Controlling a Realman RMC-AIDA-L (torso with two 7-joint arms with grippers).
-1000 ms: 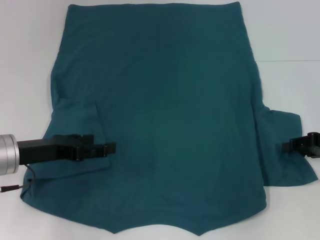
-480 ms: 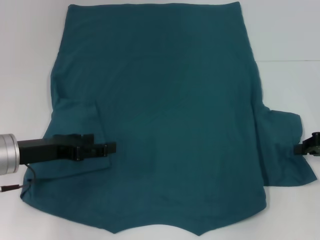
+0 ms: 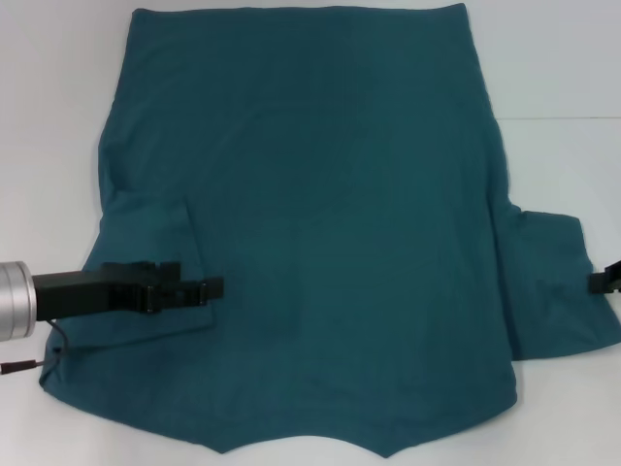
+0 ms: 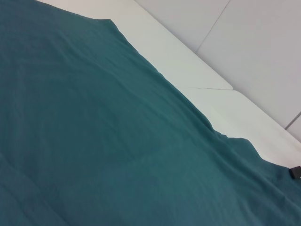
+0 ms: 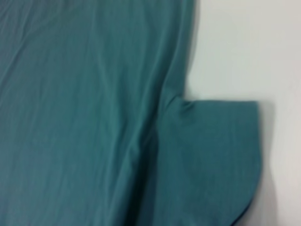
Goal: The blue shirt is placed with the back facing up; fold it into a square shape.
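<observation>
On the white table (image 3: 49, 116) in the head view, we see the blue shirt (image 3: 330, 214) spread flat, plain side up, covering most of the surface from 12 o'clock down to 6 o'clock. Its near edge lies just inside the bottom of the picture. At 9 o'clock the left sleeve (image 3: 155, 272) lies folded inward onto the body of the shirt. The left claw (image 3: 209, 287) reaches in from 8 o'clock on its black and silver arm and sits over the edge of that folded sleeve; its fingers are wide open and do not pinch the cloth. A thin cable (image 3: 39, 354) trails below the arm. At 3 o'clock the right sleeve (image 3: 558, 291) lies spread outward on the table. Only a black sliver of the right claw (image 3: 607, 280) shows at the picture's edge, beside that sleeve, and we cannot tell how its fingers stand.

In the left wrist view, we see only the shirt (image 4: 103, 136) stretching away across the table (image 4: 211, 103), with a seam line in the pale surface beyond it. A small dark bit at the far edge of the cloth is too little to name.

In the right wrist view, we see the shirt (image 5: 84, 113) and the right sleeve (image 5: 216, 155) lying flat on the table (image 5: 240, 47), somewhat blurred. No fingers appear here.
</observation>
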